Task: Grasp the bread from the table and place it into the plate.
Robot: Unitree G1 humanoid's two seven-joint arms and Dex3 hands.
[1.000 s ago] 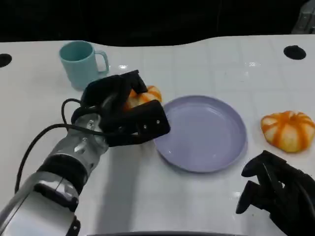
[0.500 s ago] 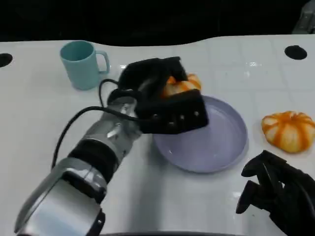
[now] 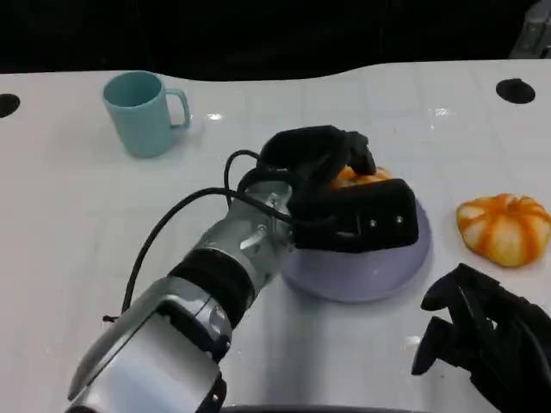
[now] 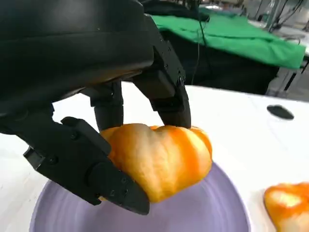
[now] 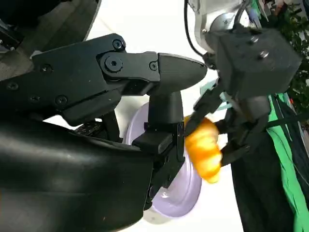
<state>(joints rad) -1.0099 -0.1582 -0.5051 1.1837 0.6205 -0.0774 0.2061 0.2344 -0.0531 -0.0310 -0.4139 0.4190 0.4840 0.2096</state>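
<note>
Head view: left hand [image 3: 331, 185] holds the bread [image 3: 362, 177] over the purple plate [image 3: 405, 258] at frame centre; white bench [image 3: 69, 224] lies open lower left. Right hand [image 3: 482, 340] rests lower right, curled, holding nothing. Left wrist view: fingers [image 4: 111, 186] clasp the bread above the plate's bowl.

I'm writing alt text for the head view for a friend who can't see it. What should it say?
The robot's left hand holds an orange bread over a lilac plate on a white table. A second bread lies to the plate's right, a teal mug stands at the far left, and the right hand rests at the lower right.
</note>
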